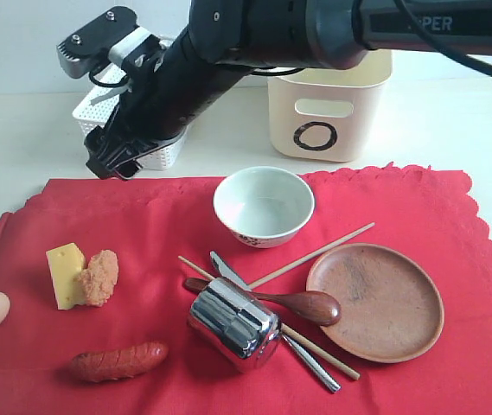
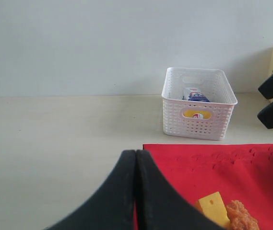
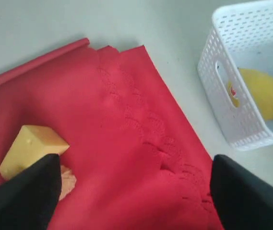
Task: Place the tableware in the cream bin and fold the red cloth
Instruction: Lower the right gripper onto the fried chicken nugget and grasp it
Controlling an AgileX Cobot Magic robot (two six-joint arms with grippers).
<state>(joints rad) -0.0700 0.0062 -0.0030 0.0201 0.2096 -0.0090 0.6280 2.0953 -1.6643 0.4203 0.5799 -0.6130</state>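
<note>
Fingers of your right gripper stand wide and empty over the red cloth, near the cheese. The bowl sits mid-cloth, well apart. Closing here would grip only air.

- Prob. a robot lab / test bench, not a real kitchen.
- Plain pale table against a blank white wall.
- Black robot arm over the setup.
- Staged props: bowl and cheese on red cloth; cream bin w/ "O" mark and white lattice basket behind.
</note>
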